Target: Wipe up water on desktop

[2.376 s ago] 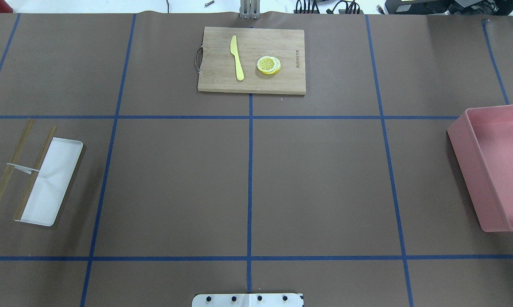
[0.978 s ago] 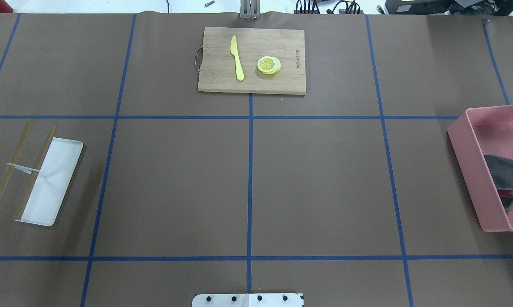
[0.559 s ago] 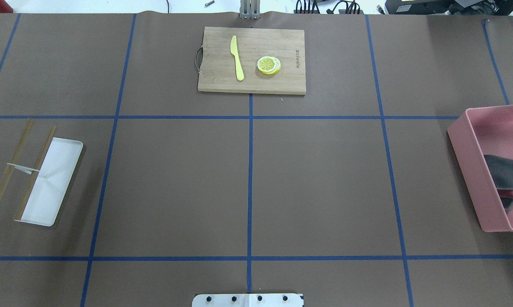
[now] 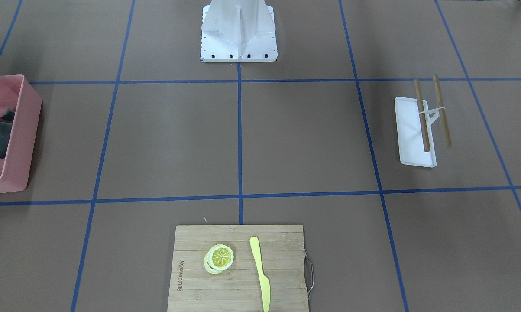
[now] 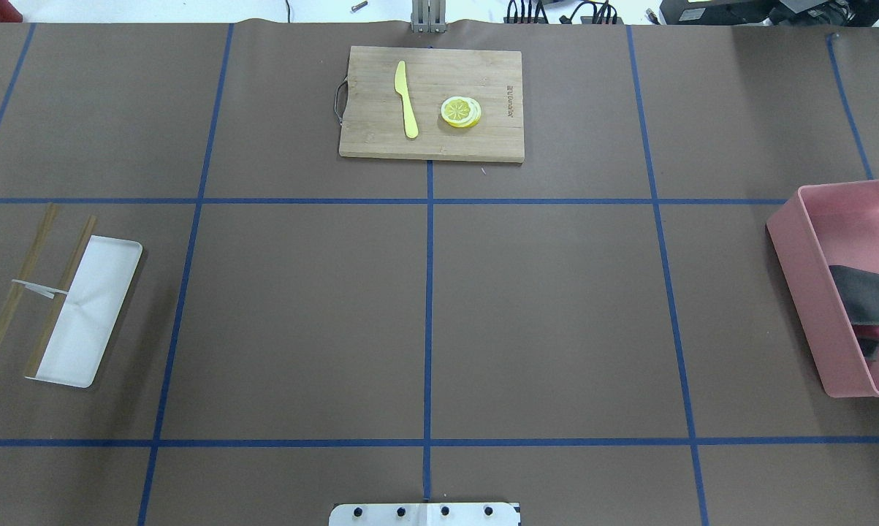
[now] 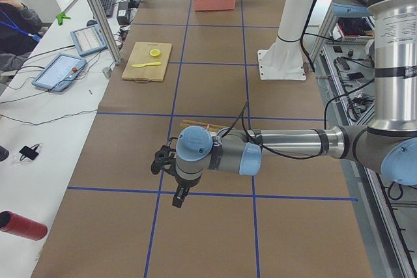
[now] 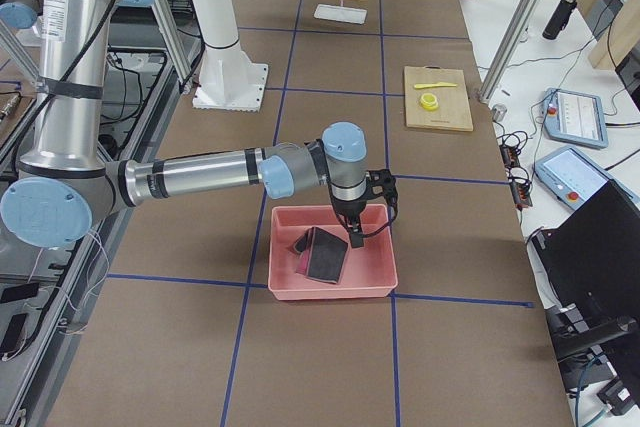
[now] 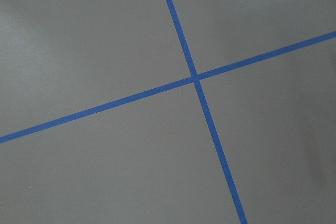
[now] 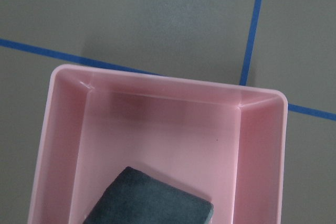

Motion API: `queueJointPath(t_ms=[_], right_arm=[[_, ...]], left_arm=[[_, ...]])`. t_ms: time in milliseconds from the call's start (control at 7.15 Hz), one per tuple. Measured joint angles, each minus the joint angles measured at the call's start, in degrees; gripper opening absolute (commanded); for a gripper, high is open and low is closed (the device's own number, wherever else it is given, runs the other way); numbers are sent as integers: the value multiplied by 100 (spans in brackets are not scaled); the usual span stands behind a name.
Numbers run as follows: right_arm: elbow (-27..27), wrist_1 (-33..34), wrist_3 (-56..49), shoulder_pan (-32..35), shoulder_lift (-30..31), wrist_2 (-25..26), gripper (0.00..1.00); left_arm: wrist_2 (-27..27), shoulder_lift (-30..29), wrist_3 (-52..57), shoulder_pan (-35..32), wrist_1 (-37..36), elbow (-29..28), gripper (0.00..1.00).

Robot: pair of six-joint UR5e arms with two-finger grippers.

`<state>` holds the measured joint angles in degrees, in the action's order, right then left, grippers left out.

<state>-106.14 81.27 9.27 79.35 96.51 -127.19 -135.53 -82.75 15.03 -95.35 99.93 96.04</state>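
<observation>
R fingers (image 7: 356,237): over pink bin (image 7: 330,290) w/ grey cloth (image 7: 325,257); apart or together, can't tell.
L fingers (image 6: 177,198): above worktop (image 5: 300,314); spacing can't be told either.

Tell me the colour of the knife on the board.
The knife is yellow, clearest in the overhead view.

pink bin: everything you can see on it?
The pink bin is a rectangular, open-topped, matte plastic-looking tub with rounded corners, upright on the desktop at the robot's right end. Inside lies a folded dark grey cloth with a darker pink piece at its edge. The right gripper hangs over its interior.
</observation>
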Motion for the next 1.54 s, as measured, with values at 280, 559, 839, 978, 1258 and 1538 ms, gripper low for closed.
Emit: queueJointPath(t_ms=[280, 559, 839, 978, 1258, 1538], right_arm=[[369, 106, -187, 429, -235, 29, 100], [455, 113, -712, 715, 36, 88, 100], [485, 156, -771, 799, 248, 255, 100], [476, 159, -776, 812, 284, 291, 100], [419, 573, -902, 801, 146, 211, 100], [325, 1475, -1603, 803, -122, 148, 100]], left_arm=[[0, 13, 0, -1, 0, -5, 98], [0, 15, 0, -1, 0, -6, 98], [-2, 36, 0, -1, 0, -1, 98], [-6, 49, 0, -1, 0, 1, 98], [-8, 56, 4, -1, 0, 1, 98], [-3, 60, 1, -1, 0, -5, 98]])
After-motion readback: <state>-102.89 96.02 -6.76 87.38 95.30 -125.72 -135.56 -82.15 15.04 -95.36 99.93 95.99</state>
